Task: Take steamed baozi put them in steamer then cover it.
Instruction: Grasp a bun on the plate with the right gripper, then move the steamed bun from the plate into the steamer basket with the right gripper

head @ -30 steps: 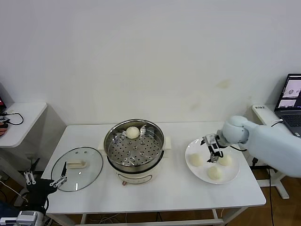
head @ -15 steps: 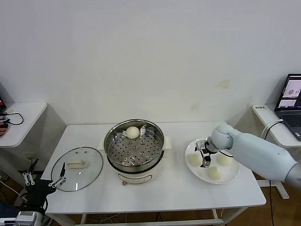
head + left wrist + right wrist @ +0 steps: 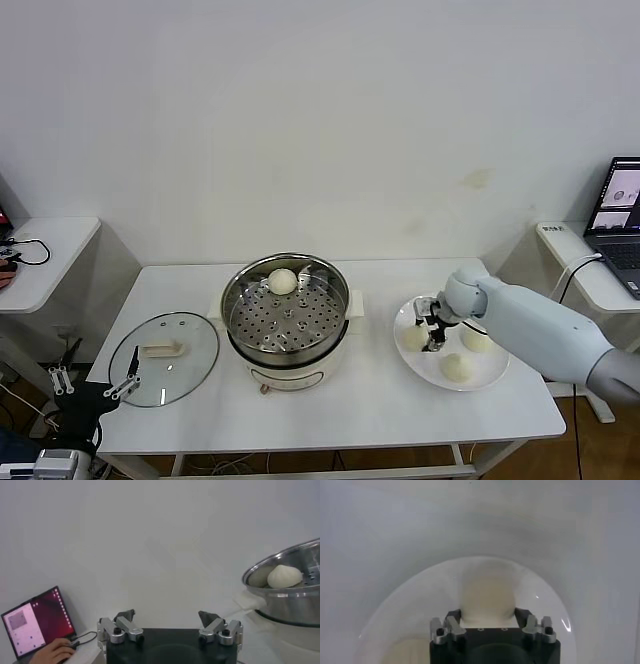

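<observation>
The steamer (image 3: pixel 318 322), a shiny perforated tray in a cream pot, stands mid-table with one steamed baozi (image 3: pixel 283 281) at its far side. Three more baozi lie on a white plate (image 3: pixel 492 372) to the right. My right gripper (image 3: pixel 432 335) is down on the plate's left baozi (image 3: pixel 413 339). In the right wrist view its fingers press both sides of that baozi (image 3: pixel 487 597). The cover (image 3: pixel 163 358), a glass lid with a cream handle, lies flat at the table's left. My left gripper (image 3: pixel 95 383) waits open off the table's front-left corner, empty in the left wrist view (image 3: pixel 167 617).
Two other baozi (image 3: pixel 478 340) (image 3: pixel 456 367) sit close to the right gripper on the plate. A laptop (image 3: pixel 622 215) stands on a side table at far right. A small white table (image 3: pixel 45 260) is at the left.
My right gripper moved left across the plate, dropped onto the left baozi and closed its fingers on it. The left arm, cover and steamer stayed put.
</observation>
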`<control>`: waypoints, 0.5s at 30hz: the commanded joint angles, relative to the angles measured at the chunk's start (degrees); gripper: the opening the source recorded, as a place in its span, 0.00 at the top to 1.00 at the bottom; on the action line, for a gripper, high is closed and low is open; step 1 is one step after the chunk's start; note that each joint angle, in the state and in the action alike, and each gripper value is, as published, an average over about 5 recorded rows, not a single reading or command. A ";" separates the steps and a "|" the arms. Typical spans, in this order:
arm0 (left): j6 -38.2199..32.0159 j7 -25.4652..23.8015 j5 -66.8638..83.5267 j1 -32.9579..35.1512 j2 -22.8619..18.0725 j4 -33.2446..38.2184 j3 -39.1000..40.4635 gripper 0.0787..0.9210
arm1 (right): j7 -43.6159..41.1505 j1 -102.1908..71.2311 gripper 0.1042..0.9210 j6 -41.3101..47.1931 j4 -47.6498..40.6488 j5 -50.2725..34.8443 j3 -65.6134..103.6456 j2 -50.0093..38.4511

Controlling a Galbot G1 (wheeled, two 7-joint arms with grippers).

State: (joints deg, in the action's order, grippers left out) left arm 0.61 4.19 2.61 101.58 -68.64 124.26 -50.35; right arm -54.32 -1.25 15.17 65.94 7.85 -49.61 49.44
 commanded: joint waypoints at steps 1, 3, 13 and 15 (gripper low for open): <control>-0.06 -0.01 -0.02 0.08 0.02 0.19 -0.04 0.12 | -0.31 -0.68 0.39 -0.08 -1.21 0.61 0.68 0.74; -0.06 -0.01 0.00 0.17 0.03 0.36 -0.13 0.12 | -0.50 -0.68 0.39 -0.12 -0.99 0.56 0.79 0.63; -0.05 -0.02 0.07 0.54 0.19 1.23 -0.30 0.12 | -3.71 7.25 0.38 1.05 5.95 -4.42 -1.72 -4.83; -0.04 -0.02 0.09 0.50 0.25 1.32 -0.14 0.12 | -4.19 10.08 0.38 1.39 7.97 -6.04 -2.73 -6.85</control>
State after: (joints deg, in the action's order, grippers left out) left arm 0.57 4.17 2.68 102.08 -68.40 125.55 -50.56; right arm -56.86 2.13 16.03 68.89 5.54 -50.49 46.86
